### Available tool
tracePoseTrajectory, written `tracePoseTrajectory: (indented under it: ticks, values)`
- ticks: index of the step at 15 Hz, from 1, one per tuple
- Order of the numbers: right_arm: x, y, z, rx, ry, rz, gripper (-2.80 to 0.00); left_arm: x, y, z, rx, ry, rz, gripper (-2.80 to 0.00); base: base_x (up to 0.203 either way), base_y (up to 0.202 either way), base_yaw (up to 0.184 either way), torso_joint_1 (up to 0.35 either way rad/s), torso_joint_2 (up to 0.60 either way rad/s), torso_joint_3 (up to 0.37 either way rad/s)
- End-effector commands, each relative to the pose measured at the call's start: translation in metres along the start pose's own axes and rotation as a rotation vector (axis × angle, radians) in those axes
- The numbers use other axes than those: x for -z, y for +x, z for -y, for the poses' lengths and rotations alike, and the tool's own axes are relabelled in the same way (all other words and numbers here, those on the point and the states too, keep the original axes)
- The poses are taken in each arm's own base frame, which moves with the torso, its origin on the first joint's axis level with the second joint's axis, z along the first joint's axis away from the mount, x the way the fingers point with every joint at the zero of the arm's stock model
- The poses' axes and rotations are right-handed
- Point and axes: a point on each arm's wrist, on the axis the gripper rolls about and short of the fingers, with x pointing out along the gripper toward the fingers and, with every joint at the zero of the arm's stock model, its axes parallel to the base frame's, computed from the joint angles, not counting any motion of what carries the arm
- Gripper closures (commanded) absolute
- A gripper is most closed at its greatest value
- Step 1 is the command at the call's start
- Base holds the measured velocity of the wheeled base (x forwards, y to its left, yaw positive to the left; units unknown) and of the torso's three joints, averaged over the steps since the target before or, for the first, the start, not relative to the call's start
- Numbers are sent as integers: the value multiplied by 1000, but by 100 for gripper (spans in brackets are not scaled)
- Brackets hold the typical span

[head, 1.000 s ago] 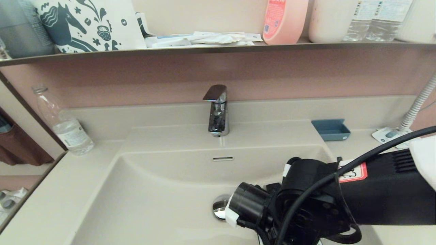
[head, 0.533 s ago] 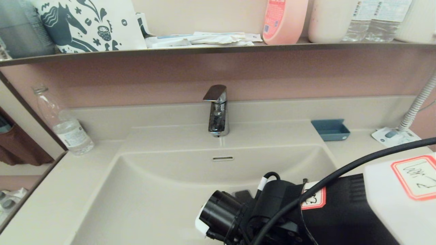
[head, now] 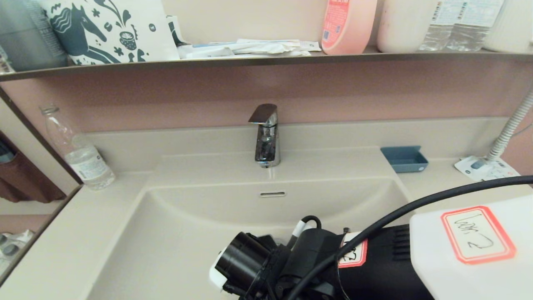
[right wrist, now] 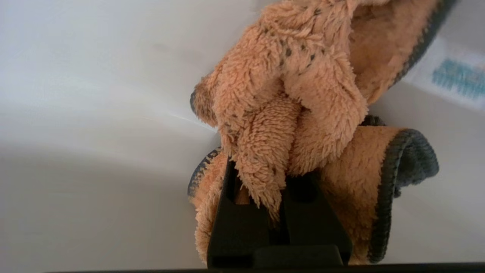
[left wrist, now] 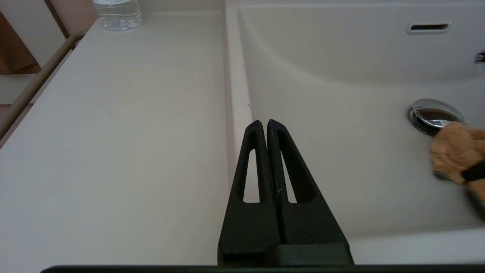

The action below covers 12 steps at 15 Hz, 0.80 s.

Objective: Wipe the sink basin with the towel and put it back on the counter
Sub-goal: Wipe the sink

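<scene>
Here the right gripper [right wrist: 265, 197] clamps the bunched towel [right wrist: 303, 113], no clear long axis, inside the sink basin [left wrist: 341, 113].

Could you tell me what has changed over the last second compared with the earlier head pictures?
The right gripper, clamped on the fuzzy tan-brown towel, swept leftward across the beige sink basin, hiding the round chrome drain plug from the head view. The left gripper stays shut above the basin's left rim.

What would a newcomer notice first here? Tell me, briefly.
The tan fuzzy towel stands out most, bunched in the shut right gripper down in the beige sink basin, close to the chrome drain plug. In the head view the right arm's white casing fills the lower right corner. The left gripper hangs shut and empty over the basin's left rim.
</scene>
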Motion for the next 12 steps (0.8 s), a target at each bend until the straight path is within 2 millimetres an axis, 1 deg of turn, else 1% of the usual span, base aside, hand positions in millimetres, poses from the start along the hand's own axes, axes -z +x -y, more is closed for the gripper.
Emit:
tracePoseTrajectory:
  ticks: [1,4,7,8,10,12]
  values:
    - [-4,5,-5,-28,9,23,0,0,0,0,-2,0,-1,0,0,0,0,0,0,0]
    - [-14,13,-15,-80,16,76,0,0,0,0,0,0,-1,0,0,0,0,0,0,0]
    - [-24,12,-24,-117,-20,118,0,0,0,0,-2,-1,-1,0,0,0,0,0,0,0]
    - [-28,15,-26,-133,-24,140,0,0,0,0,0,0,-1,0,0,0,0,0,0,0]
    - [-36,28,-29,-152,-59,193,0,0,0,0,0,0,-1,0,0,0,0,0,0,0]
    - [-47,32,-28,-177,-63,250,0,0,0,0,0,0,-1,0,0,0,0,0,0,0]
